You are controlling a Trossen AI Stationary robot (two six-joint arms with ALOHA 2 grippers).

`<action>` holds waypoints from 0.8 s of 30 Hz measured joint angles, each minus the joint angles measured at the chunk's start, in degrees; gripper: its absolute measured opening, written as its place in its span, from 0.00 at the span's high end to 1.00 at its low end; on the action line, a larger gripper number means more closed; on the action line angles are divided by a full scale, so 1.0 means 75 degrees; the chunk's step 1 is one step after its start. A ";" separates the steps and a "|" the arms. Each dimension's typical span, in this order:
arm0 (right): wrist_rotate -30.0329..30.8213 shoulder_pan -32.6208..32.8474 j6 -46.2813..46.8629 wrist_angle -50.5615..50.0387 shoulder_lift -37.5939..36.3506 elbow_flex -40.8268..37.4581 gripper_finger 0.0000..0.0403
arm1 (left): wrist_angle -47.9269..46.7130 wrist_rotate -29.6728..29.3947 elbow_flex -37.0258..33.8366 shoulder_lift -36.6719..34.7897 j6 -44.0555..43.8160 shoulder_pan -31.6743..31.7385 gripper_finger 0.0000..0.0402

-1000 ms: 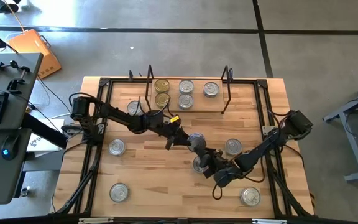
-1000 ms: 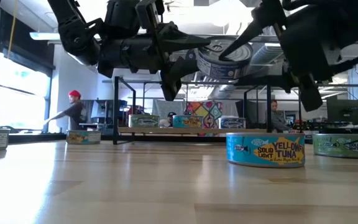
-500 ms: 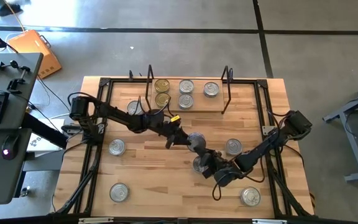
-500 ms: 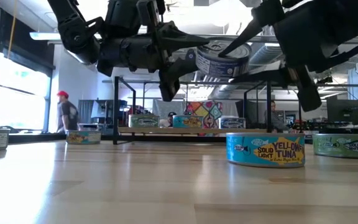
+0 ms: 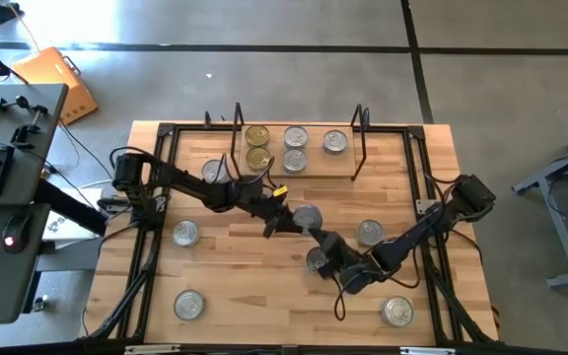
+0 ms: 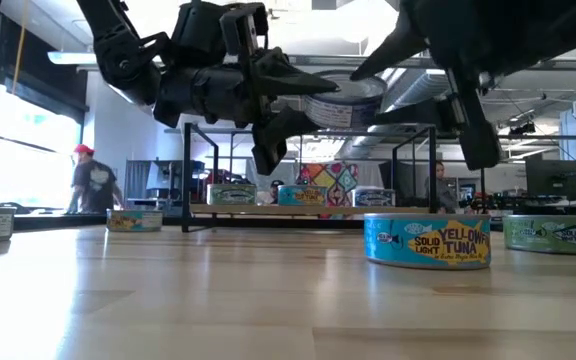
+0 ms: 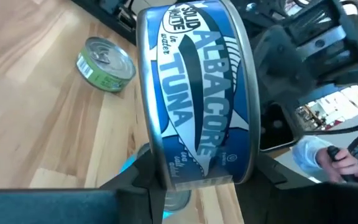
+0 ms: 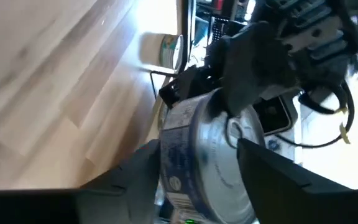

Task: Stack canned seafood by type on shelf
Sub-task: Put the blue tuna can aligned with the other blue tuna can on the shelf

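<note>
We count five tins on the shelf (image 5: 304,170) at twelve o'clock; six wait. Left gripper (image 5: 294,219) pinches an albacore can (image 5: 308,217) mid-table; right gripper (image 5: 325,245) seemingly astride, ungripping.

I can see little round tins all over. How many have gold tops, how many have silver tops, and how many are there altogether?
Gold-lidded cans: 2
Silver-lidded cans: 10
Total: 12
</note>
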 joint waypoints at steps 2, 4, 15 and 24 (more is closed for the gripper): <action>0.0043 0.0046 0.0469 -0.0009 -0.0006 0.0000 0.44 | 0.0034 -0.0004 0.0000 0.0001 -0.0002 0.0005 0.69; 0.0205 0.0083 0.0494 -0.0091 -0.0006 0.0000 0.41 | 0.0093 -0.0001 0.0000 0.0001 -0.0013 0.0005 0.69; 0.0183 -0.0268 -0.1153 -0.0405 -0.0006 0.0000 0.39 | 0.0047 0.0525 0.0000 0.0001 -0.0501 -0.0028 0.69; -0.0334 -0.0475 -0.1349 0.0232 -0.0009 -0.0012 0.45 | -0.0032 0.0653 0.0000 -0.0003 -0.0544 -0.0041 0.69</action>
